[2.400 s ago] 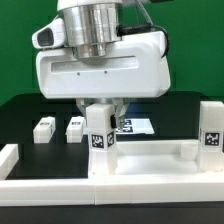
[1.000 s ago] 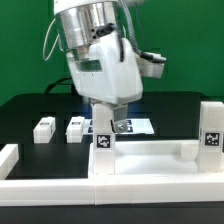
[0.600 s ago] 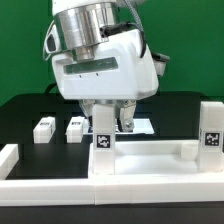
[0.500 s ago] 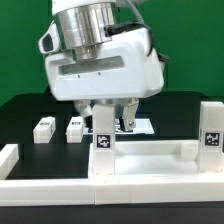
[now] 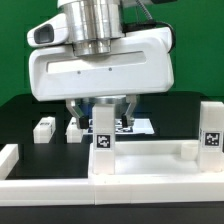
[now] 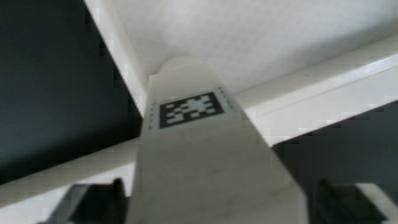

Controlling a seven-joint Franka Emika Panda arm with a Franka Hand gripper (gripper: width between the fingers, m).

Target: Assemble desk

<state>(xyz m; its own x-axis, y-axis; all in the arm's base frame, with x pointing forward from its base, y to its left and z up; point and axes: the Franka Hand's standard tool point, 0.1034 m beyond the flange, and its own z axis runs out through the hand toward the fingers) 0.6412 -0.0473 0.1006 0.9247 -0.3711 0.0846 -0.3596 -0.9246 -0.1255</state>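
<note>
The white desk top (image 5: 150,160) lies at the front with its rim up. One tagged leg (image 5: 100,138) stands upright on its corner nearer the exterior view's left. A second leg (image 5: 211,128) stands at the corner nearer the exterior view's right. My gripper (image 5: 102,120) hangs straight over the first leg, open, with one finger on each side of it and a gap on both sides. In the wrist view the leg (image 6: 192,107) fills the middle between the dark fingers (image 6: 93,202). Two loose legs (image 5: 43,128) (image 5: 75,127) lie on the black table behind.
The marker board (image 5: 140,126) lies behind the gripper. White border rails run along the front (image 5: 45,186) and at the exterior view's left (image 5: 8,155).
The hand has turned about its upright axis above the leg and now faces square-on. Its fingers stand wider apart than half a second ago. The leg has stayed in place.
</note>
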